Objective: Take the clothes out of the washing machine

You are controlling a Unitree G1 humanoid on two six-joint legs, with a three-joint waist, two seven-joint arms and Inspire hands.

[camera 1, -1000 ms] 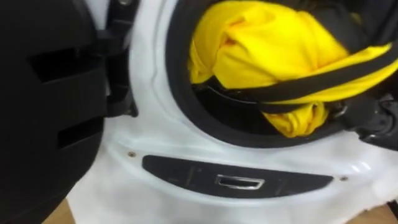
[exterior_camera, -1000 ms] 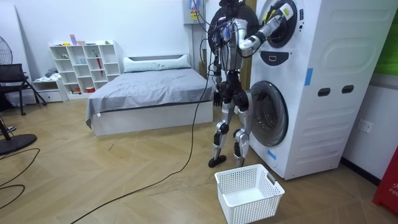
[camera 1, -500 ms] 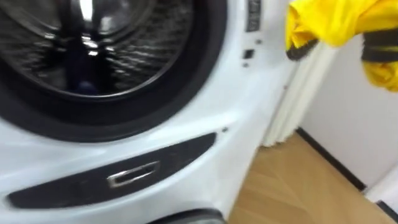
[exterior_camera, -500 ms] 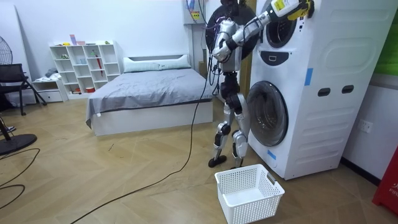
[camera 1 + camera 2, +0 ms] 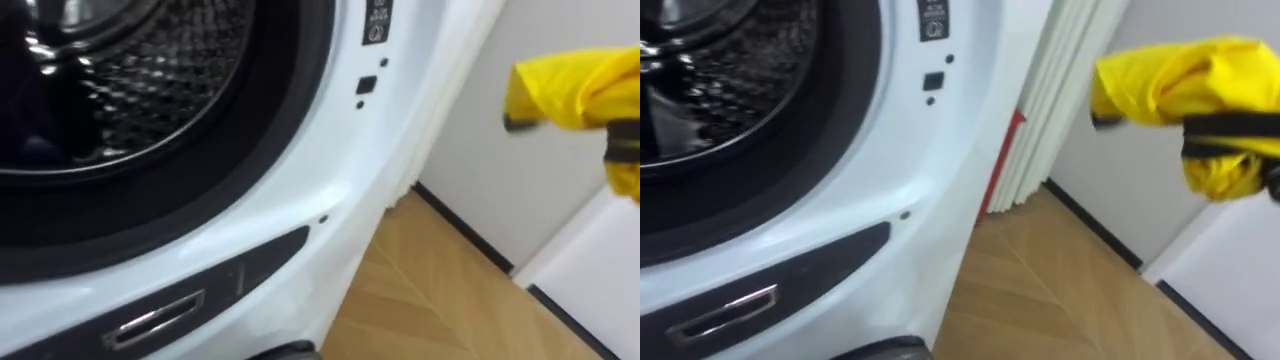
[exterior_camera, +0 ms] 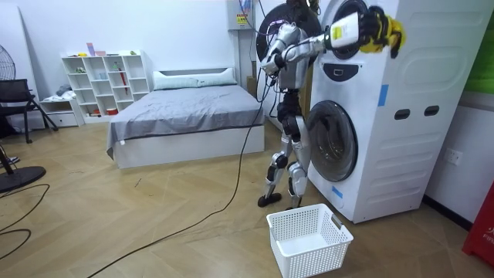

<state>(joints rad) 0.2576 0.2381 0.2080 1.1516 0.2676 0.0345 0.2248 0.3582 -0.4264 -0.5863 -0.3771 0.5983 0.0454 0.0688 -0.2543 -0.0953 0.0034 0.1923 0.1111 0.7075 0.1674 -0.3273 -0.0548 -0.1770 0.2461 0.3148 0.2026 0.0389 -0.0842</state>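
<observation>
Yellow garment [image 5: 1180,85] is now clear of the drum [image 5: 110,70], swung out past the washing machine [image 5: 400,140], your right robot hand [image 6: 371,25] curled round it; you likely need the basket [image 6: 309,239] next

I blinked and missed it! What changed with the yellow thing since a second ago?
The right hand, shut on the yellow garment, pulled it out of the upper drum and swung it to the robot's right, into the air in front of the washing machine. The white basket stayed on the floor.
</observation>
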